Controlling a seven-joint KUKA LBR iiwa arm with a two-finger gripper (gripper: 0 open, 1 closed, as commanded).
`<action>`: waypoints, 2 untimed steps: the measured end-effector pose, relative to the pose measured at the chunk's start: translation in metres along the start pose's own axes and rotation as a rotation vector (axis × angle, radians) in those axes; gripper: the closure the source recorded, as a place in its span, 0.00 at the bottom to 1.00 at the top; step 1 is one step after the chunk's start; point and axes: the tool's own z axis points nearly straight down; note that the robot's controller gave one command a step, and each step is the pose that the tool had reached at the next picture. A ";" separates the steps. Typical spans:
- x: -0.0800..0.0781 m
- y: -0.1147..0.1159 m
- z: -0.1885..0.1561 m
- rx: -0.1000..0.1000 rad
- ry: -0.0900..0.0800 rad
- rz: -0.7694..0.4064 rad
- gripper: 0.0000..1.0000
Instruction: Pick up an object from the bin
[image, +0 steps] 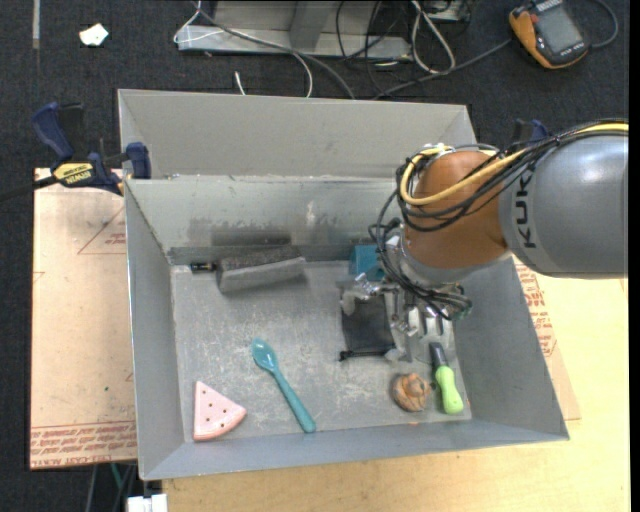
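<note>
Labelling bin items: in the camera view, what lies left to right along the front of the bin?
pink wedge → teal spoon → brown lump → green-handled tool

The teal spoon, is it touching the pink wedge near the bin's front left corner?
No, the teal spoon lies apart from the pink wedge, with bare floor of the bin between them.
</note>
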 end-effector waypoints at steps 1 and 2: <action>-0.010 0.014 0.008 0.002 -0.001 0.111 1.00; -0.010 0.014 0.008 0.002 -0.001 0.111 1.00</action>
